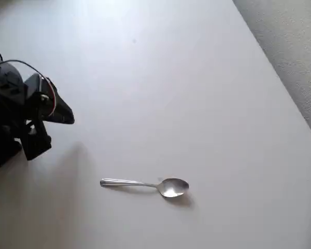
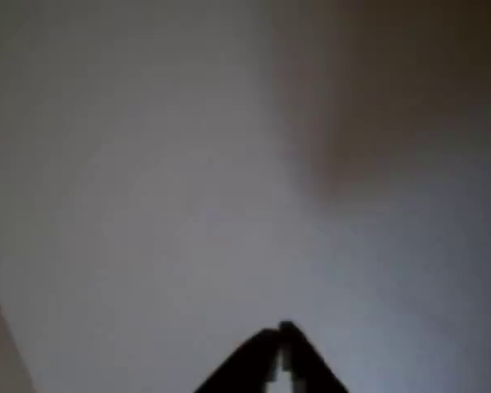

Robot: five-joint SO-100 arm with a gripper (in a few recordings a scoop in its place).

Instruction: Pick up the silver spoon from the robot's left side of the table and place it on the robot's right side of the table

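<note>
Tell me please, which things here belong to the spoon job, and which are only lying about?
Belong to the job:
silver spoon, lying flat
table
gripper, jaws together, holding nothing

Only lying about:
grey floor beside the table

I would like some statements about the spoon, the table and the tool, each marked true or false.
1. The spoon lies flat on the table. True.
2. In the overhead view, its bowl points to the left. False: the bowl is at the right end, the handle at the left.
3. The tool holds the spoon. False: it is apart from the spoon, up and to the left of it in the overhead view, and holds nothing.
4. In the wrist view the tool's tips meet. True.
5. A grey floor shows beyond the table's edge. True.
</note>
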